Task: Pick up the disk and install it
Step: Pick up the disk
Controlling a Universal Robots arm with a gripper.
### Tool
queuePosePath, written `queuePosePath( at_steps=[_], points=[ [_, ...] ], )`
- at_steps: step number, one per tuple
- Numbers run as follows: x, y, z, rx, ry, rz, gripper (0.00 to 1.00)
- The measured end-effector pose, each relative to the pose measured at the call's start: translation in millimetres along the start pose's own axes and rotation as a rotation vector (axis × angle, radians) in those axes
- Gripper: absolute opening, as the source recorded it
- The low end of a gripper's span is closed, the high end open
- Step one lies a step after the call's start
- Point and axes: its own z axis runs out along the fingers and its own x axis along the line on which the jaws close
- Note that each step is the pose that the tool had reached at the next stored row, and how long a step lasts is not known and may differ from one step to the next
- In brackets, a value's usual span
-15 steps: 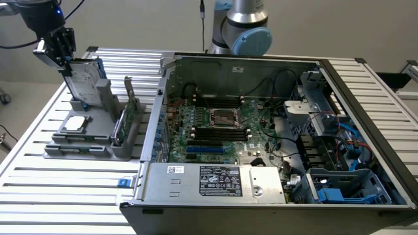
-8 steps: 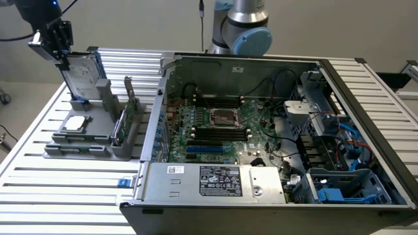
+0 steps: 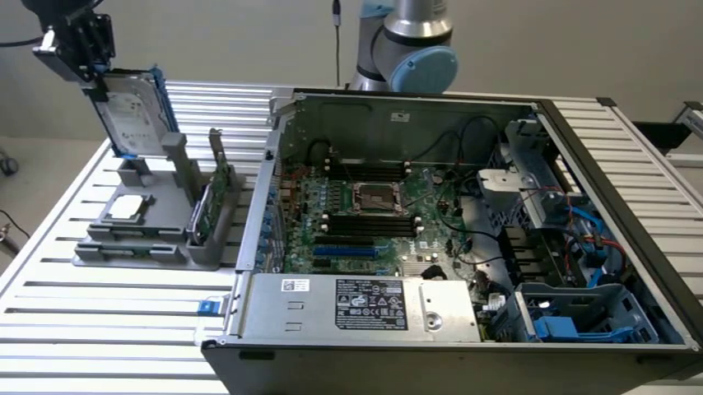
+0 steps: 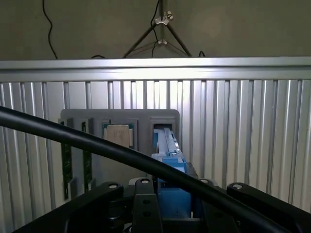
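Up over the bench point(image 3: 110, 346) edge at the exterior view's left, the gripper point(image 3: 97, 78) is pinching the disk point(image 3: 132, 111) by its top end. It hangs tilted, lower end just above the grey holder point(image 3: 143, 239), beside the open computer case point(image 3: 417, 119).
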Motion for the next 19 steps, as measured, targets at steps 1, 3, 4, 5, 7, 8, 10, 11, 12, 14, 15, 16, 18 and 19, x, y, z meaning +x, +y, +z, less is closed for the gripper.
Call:
queuePosePath(
  at_steps=[1,3,4,5,7,8,10,11,12,14,15,16,18,19],
  points=[
    [0.2,0.0,-4.7,0.0002,-0.0001,0.0,0.33],
    [0.6,-0.1,-13.7,0.0002,-0.0001,0.0,0.33],
    [0.8,-0.1,-18.3,0.0003,-0.0001,0.0,0.33],
    [1.0,-0.1,-22.8,0.0001,-0.0001,0.0,0.33],
    [1.3,-0.2,-31.8,0.0003,-0.0001,0.0,0.33],
    [1.5,-0.2,-36.3,0.0001,0.0,0.0,0.33],
    [1.9,-0.8,-45.6,0.0001,-0.0001,0.0,0.33],
    [2.1,-1.7,-50.2,0.0002,-0.0001,0.0,0.33],
    [2.3,-2.8,-54.5,0.0002,-0.0001,0.0,0.33],
    [2.6,-6.1,-63.7,0.0001,-0.0001,0.0,0.33],
    [2.7,-8.5,-68.2,0.0,0.0,0.0,0.33],
    [2.9,-11.3,-72.6,0.0001,0.0,0.0,0.33],
    [3.4,-18.7,-82.0,-0.0002,-0.0001,0.0,0.33],
    [3.9,-22.9,-86.4,-0.0003,-0.0005,0.0,0.33]
  ],
)
